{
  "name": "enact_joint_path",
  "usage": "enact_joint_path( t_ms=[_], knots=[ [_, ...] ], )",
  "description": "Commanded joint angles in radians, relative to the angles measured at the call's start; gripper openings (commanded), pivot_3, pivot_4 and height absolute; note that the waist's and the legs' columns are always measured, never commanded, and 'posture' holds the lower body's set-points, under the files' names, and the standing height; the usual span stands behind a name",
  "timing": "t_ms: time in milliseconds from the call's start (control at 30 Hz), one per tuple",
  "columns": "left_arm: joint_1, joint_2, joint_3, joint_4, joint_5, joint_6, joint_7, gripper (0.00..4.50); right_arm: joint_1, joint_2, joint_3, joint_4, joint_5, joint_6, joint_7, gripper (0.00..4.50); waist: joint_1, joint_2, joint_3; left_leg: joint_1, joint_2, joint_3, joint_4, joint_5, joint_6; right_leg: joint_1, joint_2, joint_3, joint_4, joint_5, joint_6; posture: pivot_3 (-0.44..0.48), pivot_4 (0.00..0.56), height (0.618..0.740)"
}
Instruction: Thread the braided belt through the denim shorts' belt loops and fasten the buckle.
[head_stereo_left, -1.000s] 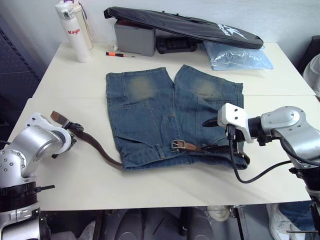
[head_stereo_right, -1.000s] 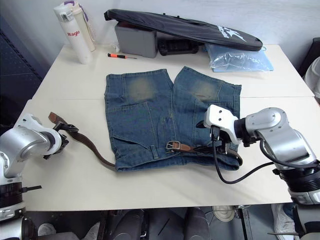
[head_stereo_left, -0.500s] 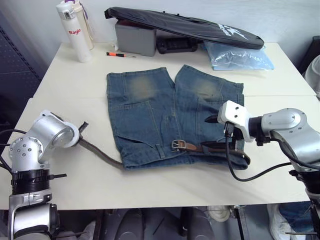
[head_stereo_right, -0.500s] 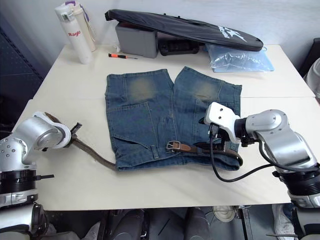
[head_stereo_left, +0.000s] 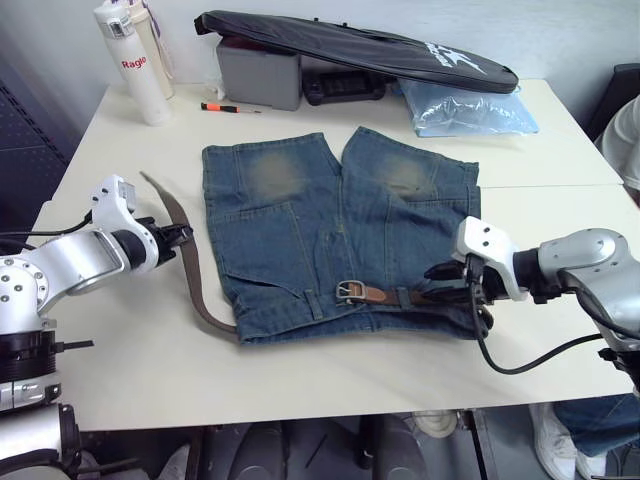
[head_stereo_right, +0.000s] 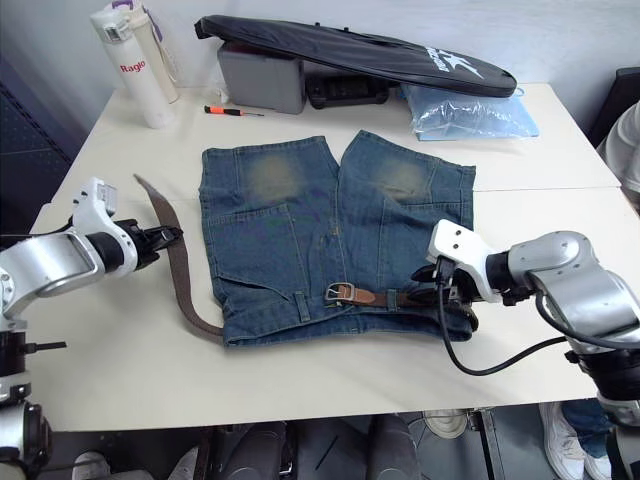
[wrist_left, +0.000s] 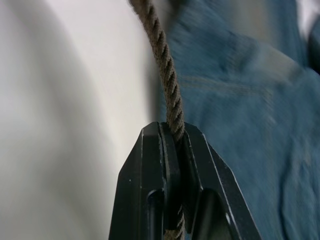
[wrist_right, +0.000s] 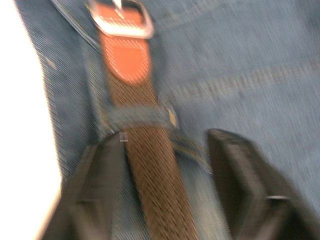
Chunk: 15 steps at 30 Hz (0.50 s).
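Note:
The denim shorts (head_stereo_left: 330, 230) lie flat mid-table, waistband toward me. The braided belt (head_stereo_left: 190, 285) curves over the table left of the shorts and then runs along the waistband. Its silver buckle (head_stereo_left: 352, 291) rests at the waistband's middle. My left gripper (head_stereo_left: 180, 237) is shut on the belt's loose left stretch, and the strap stands edge-on between its fingers (wrist_left: 195, 165). My right gripper (head_stereo_left: 447, 287) is at the right waistband, open, with its fingers (wrist_right: 95, 190) straddling the belt just below a belt loop (wrist_right: 137, 117) and the buckle (wrist_right: 122, 20).
Along the table's (head_stereo_left: 330, 385) far edge stand a white bottle (head_stereo_left: 130, 60), an orange-handled tool (head_stereo_left: 228, 107), a grey box (head_stereo_left: 258, 75) under a long black bag (head_stereo_left: 360, 50), and a pale blue plastic bag (head_stereo_left: 465, 105).
My left gripper has moved up and toward the shorts and just shut on the belt's loose stretch. My right gripper has dropped to the waistband and its fingers have narrowed around the belt.

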Motion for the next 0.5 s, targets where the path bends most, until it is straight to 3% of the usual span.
enact_joint_path(
  t_ms=[33, 233, 500],
  knots=[
    [-0.011, 0.044, 0.033, -0.040, 0.057, 0.014, -0.115, 0.00, -0.029, -0.071, -0.058, 0.014, 0.039, 0.010, 0.082, 0.11, 0.002, 0.000, 0.000, 0.000, 0.000, 0.000, 0.000, 0.000, 0.000, 0.000, 0.000, 0.000, 0.000, 0.000, 0.000, 0.000, 0.150, 0.740],
    [-0.061, 0.079, 0.022, -0.038, 0.132, 0.060, -0.296, 0.00, -0.019, -0.142, 0.004, 0.051, 0.007, -0.016, 0.176, 0.04, 0.005, 0.000, 0.001, -0.001, 0.000, 0.000, 0.000, -0.001, 0.000, 0.000, 0.000, 0.000, -0.001, 0.000, 0.000, 0.000, 0.150, 0.740],
    [-0.164, 0.281, -0.065, -0.158, 0.330, 0.142, -0.890, 0.00, 0.054, -0.108, 0.103, 0.067, -0.095, -0.081, 0.147, 0.04, 0.002, 0.000, 0.002, -0.003, 0.001, 0.002, 0.000, -0.002, 0.000, -0.003, 0.001, 0.000, -0.002, 0.000, 0.000, 0.000, 0.150, 0.740]
  ],
)
